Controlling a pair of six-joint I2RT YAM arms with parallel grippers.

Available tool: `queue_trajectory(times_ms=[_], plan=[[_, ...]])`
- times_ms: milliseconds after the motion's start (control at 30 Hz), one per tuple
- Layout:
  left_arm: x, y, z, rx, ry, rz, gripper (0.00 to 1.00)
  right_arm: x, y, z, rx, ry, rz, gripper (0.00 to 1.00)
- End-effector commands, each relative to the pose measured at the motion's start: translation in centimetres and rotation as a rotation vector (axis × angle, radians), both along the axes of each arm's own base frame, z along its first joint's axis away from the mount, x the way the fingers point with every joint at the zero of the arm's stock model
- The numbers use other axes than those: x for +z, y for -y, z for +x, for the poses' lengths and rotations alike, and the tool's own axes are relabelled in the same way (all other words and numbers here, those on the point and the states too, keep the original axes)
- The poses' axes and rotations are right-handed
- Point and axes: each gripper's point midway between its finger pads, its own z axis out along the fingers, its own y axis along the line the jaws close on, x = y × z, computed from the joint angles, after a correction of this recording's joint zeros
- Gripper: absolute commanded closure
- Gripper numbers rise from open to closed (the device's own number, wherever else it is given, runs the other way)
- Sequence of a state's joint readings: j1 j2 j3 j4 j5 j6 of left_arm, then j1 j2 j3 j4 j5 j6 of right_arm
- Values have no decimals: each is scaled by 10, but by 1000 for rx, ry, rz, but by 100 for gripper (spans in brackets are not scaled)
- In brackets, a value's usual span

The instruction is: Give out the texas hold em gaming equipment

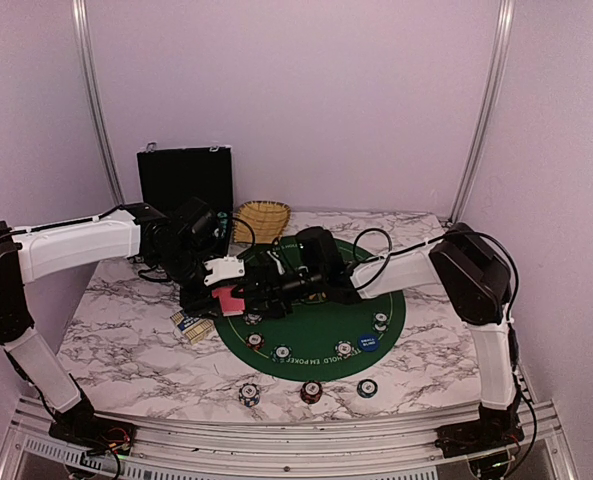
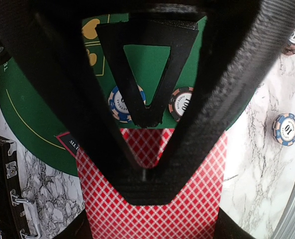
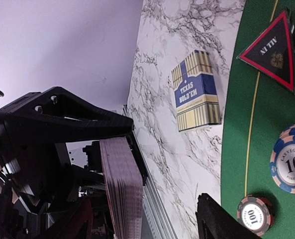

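Left tool (image 1: 226, 283) clamped on card deck (image 2: 152, 214); right tool (image 3: 145, 216) fingers apart around it. Deck looks light and slick, splays easily: pinch the flat faces.

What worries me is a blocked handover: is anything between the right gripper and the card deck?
Nothing visible. The right gripper is open, and the card deck, held by the left gripper, faces it edge-on.

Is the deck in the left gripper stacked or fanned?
Stacked: the deck shows one tight block of card edges clamped in the left gripper.
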State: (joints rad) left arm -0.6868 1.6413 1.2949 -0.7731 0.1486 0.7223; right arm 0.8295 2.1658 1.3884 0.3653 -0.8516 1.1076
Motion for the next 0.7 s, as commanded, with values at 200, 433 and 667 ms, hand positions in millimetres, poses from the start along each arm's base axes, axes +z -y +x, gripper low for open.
queue_trajectory(times_ms=[200, 433, 667], plan=[[13, 8, 4, 6, -1, -44, 95, 18, -34, -8, 55, 12, 67, 28], [17, 9, 2, 8, -4, -61, 95, 5, -36, -3, 30, -11, 33, 36], [18, 4, -1, 10, -5, -56, 96, -1, -5, 13, -52, -4, -16, 44]])
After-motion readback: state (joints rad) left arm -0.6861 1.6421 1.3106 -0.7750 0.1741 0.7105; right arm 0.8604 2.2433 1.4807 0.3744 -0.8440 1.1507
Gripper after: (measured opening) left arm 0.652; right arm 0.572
